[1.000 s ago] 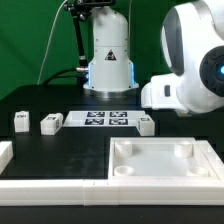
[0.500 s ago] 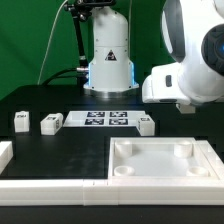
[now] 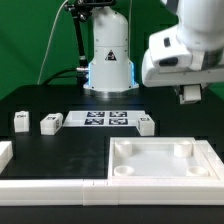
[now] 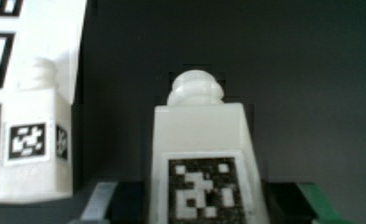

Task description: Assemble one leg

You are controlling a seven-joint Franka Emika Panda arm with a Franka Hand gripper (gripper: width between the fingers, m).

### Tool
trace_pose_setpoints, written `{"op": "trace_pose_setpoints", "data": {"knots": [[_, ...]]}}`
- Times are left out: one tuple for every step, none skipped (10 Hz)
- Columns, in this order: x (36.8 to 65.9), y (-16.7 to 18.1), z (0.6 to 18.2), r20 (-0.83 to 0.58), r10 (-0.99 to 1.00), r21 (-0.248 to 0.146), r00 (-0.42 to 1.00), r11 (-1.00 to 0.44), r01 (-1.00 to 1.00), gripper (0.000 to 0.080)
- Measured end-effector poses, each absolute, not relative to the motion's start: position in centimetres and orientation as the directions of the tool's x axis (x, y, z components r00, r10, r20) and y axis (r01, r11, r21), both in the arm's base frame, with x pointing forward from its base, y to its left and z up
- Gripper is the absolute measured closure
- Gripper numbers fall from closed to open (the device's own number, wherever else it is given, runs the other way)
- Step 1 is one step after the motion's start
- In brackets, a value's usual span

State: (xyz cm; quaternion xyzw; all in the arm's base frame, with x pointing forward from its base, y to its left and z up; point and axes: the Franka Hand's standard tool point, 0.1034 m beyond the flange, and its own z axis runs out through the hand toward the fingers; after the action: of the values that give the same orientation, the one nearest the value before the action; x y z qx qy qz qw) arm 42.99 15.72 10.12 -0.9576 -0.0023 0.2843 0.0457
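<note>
With the pincer clamped on the leg, high above the desk at the exterior view's right, the leg should probably hang plumb over a corner socket of the tabletop (a tilt could jam it) before lowering.

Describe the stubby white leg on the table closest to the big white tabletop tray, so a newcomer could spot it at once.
Find the thin flat white marker board on the black table. Off its end on the exterior view's right rests the stubby white plastic leg, alone; its twin and another twin sit off the opposite end.
</note>
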Motion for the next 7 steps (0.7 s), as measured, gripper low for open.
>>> {"op": "trace_pose_setpoints", "data": {"knots": [[43.6, 15.9, 9.9, -0.441, 0.022, -0.094, 0.897, -0.995, -0.021, 0.0509], [43.4, 15.8, 9.9, -0.362, 0.018, -0.095, 0.932, -0.995, -0.018, 0.0509], [43.6, 15.8, 9.8, -0.265, 0.013, -0.099, 0.964, -0.995, -0.013, 0.0509], [44.2, 15.6, 9.4, -0.176, 0.025, -0.109, 0.984, -0.994, 0.006, 0.0509], [45.4, 15.3, 9.2, -0.073, 0.037, -0.118, 0.997, -0.993, 0.029, 0.0509], [46.5, 14.9, 9.3, 0.003, 0.089, -0.122, 0.996, -0.989, 0.089, 0.0509], [47.7, 14.3, 9.8, 0.058, 0.127, -0.119, 0.990, -0.984, 0.133, 0.0509]]}}
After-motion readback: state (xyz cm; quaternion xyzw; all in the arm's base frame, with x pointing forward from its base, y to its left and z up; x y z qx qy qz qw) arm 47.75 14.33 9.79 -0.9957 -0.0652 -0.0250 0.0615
